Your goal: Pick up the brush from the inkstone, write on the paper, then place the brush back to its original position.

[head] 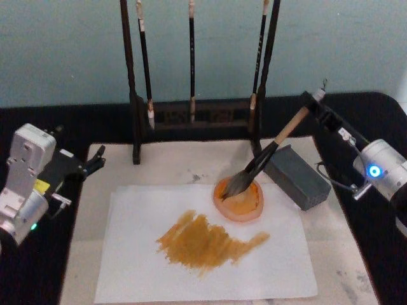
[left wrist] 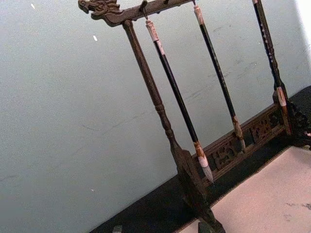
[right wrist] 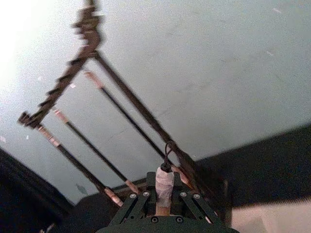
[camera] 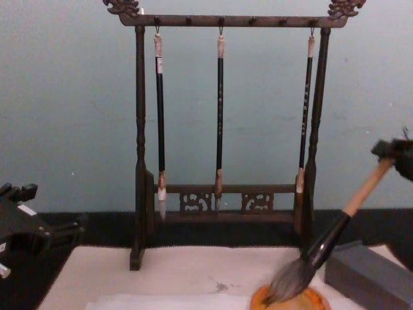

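Note:
The brush (head: 273,146) leans steeply, its tan handle rising toward the right and its dark bristles resting in the round orange inkstone dish (head: 251,213). My right gripper (head: 316,105) is shut on the top end of the handle. The right wrist view shows its fingers (right wrist: 141,204) clamped around the taped handle end (right wrist: 164,187) with the cord loop above. From the chest, the brush (camera: 335,236) slants down into the dish (camera: 316,298). The white paper (head: 127,254) lies in front of the dish and carries a broad ochre smear (head: 203,241). My left gripper (head: 95,162) rests open at the mat's left edge.
A dark wooden rack (head: 197,117) with three thin hanging brushes stands behind the paper. A grey rectangular block (head: 299,178) lies just right of the dish, under the leaning handle. The cream felt mat (head: 343,254) covers the black table.

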You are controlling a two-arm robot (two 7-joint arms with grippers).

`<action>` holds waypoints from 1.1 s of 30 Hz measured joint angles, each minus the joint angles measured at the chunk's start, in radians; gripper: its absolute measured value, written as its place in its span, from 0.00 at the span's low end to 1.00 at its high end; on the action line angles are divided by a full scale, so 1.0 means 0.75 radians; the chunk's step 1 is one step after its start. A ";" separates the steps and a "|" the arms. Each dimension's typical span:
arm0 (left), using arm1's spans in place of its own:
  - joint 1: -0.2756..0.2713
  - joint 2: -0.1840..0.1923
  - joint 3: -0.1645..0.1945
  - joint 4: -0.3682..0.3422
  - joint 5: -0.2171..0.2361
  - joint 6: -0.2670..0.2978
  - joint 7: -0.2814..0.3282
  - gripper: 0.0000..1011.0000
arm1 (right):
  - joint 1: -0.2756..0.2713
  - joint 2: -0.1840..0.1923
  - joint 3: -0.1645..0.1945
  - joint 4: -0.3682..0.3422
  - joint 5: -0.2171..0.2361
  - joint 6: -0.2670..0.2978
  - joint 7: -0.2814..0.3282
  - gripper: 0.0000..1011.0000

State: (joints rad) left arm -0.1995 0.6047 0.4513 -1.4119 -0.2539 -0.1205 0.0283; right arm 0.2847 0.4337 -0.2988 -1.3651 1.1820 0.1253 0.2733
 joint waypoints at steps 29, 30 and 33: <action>0.000 0.000 0.000 0.000 0.000 0.000 0.000 1.00 | 0.098 0.187 -0.282 -0.504 -0.672 0.021 -0.038 0.18; 0.000 0.000 0.000 0.000 0.000 0.000 0.000 1.00 | 0.098 0.187 -0.282 -0.504 -0.672 0.021 -0.038 0.18; 0.000 0.000 0.000 0.000 0.000 0.000 0.000 1.00 | 0.099 0.188 -0.283 -0.505 -0.673 0.021 -0.038 0.18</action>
State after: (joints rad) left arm -0.1995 0.6046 0.4514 -1.4120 -0.2539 -0.1205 0.0283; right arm 0.3590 0.5746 -0.5111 -1.7438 0.6772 0.1408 0.2447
